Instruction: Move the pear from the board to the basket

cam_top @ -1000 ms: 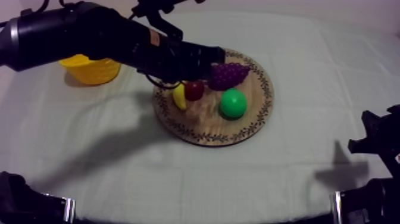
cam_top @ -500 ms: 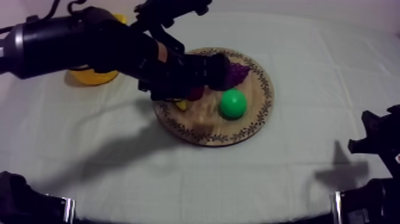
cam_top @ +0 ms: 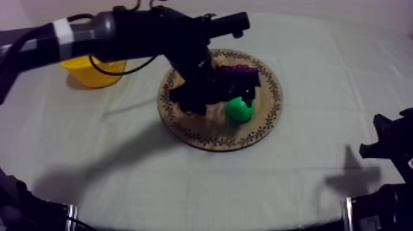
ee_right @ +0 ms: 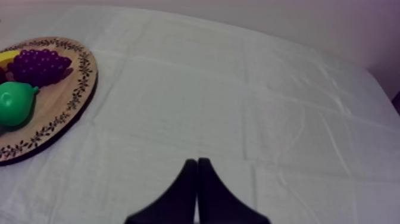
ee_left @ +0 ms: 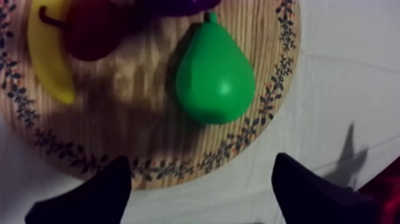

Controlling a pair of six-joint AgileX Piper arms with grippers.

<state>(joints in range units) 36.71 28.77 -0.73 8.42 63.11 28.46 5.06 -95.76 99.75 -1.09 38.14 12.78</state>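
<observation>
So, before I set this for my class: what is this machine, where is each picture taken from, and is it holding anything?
It is a robot with two arms at a table under a cloth. One picture looks down from above. The other two come from cameras riding on each arm's wrist. The left arm reaches over a round wooden board. The left end effector, its two-fingered grasping part, is open, close to the pear, and holds nothing. Also on the board lie a banana, a small red fruit and a bunch of grapes. A yellow basket stands on the cloth apart from the board, on the left arm's side. The right end effector sits at its own side of the table, fingers shut on nothing.
</observation>
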